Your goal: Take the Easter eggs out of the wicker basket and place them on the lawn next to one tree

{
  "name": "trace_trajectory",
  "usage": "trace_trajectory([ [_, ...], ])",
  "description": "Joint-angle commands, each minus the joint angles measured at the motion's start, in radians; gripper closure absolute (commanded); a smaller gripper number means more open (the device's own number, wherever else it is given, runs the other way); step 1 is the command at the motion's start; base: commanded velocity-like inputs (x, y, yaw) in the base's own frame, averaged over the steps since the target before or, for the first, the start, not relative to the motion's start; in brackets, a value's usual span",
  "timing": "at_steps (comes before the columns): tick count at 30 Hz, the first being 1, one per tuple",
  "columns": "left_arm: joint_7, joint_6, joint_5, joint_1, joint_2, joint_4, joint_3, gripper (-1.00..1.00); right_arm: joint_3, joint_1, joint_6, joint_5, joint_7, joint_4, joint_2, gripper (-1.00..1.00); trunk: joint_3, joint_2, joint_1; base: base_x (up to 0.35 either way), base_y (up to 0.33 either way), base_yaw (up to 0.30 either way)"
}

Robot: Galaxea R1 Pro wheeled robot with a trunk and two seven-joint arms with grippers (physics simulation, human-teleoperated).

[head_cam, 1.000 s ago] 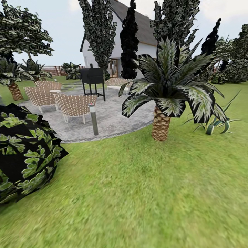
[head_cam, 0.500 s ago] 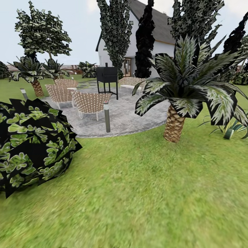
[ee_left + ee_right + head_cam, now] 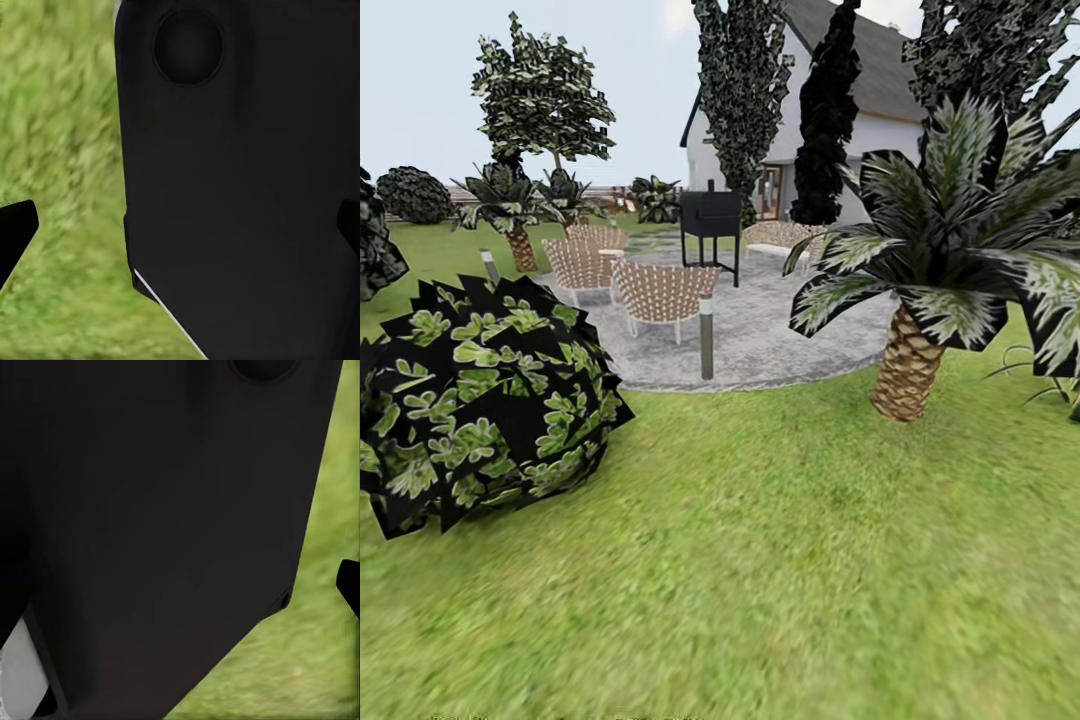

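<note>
Green lawn (image 3: 790, 560) stretches ahead, bush (image 3: 480, 400) at ten o'clock, palm (image 3: 920, 340) at two. Basket and eggs unseen; neither tool is clenched. Best scan slowly.

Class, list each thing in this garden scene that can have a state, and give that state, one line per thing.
Green grass lawn: bare of eggs and basket where visible.
Black box-shaped grill on legs: upright, lid closed.
Woven wicker patio chairs: upright, unoccupied.
Short grey post light: upright.
Scaly-trunked palm: standing upright.
</note>
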Motion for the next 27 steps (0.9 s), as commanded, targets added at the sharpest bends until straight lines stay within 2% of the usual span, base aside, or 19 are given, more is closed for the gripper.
trace_trajectory([
  [1, 0.0, -0.004, 0.0, -0.001, 0.0, 0.001, -0.001, -1.0, 0.0, 0.0, 0.0, 0.002, 0.0, -0.001, 0.0, -1.0, -0.001, 0.0, 0.0, -0.003, 0.0, 0.243],
  [24, 0.0, -0.096, 0.0, -0.001, 0.0, 0.001, -0.001, -1.0, -0.001, 0.0, -0.001, -0.001, 0.0, -0.003, 0.006, -1.0, -0.012, 0.0, 0.0, -0.018, 0.0, 0.243],
  [27, 0.0, -0.121, 0.0, -0.001, 0.0, 0.001, 0.002, -1.0, -0.001, 0.0, -0.001, -0.001, 0.0, -0.003, 0.015, -1.0, -0.014, 0.0, 0.0, -0.007, 0.0, 0.243],
])
